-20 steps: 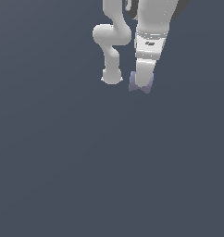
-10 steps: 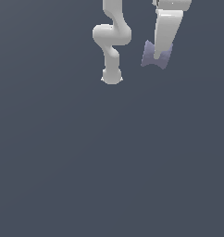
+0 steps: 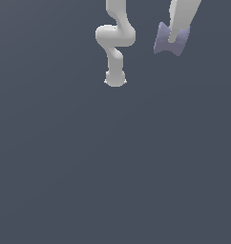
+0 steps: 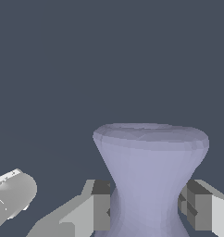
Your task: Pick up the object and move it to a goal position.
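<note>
The object (image 3: 171,40) is a pale lavender-blue bow-tie shape, lifted well above the floor at the upper right of the exterior view. My gripper (image 3: 173,38) is shut on its pinched middle, coming down from the top edge of that view. In the wrist view the object (image 4: 151,171) fills the lower middle, flared end away from the camera, with one grey pad (image 4: 101,206) pressed on one side of its waist and the other pad on the opposite side. The gripper (image 4: 148,208) holds it firmly.
The arm's white base and lower links (image 3: 115,76) stand at the exterior view's upper middle, left of the held object. A plain dark grey floor (image 3: 112,167) spreads below. A white link of the arm (image 4: 9,196) shows in the wrist view.
The gripper has carried the object upward and toward the exterior view's right over the last second, away from the arm's base.
</note>
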{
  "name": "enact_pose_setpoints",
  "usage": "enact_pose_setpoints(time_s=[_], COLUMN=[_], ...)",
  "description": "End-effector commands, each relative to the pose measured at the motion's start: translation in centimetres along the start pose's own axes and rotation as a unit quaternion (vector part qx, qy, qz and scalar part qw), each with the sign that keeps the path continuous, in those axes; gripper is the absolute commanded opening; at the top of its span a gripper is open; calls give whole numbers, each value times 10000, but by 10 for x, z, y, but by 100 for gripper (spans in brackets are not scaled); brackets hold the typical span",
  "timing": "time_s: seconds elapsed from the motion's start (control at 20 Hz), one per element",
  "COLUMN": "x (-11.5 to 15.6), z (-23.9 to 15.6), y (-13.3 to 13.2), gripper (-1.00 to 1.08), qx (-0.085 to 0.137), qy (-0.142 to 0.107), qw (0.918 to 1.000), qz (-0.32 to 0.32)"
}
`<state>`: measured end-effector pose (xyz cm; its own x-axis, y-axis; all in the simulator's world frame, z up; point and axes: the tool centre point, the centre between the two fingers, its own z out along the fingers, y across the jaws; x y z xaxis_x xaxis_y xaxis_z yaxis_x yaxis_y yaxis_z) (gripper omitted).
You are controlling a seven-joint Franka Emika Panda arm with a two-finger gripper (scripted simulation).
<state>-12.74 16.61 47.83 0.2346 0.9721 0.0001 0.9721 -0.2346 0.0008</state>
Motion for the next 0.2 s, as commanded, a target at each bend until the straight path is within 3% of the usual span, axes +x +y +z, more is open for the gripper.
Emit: enact_pose_setpoints(time_s=[0.0, 0.15], x=[1, 2], z=[-4, -5], y=[-1, 0], gripper=[-100, -100], qx=[4, 4], qy=[-1, -1], qw=[10000, 10000], qz=[5, 5])
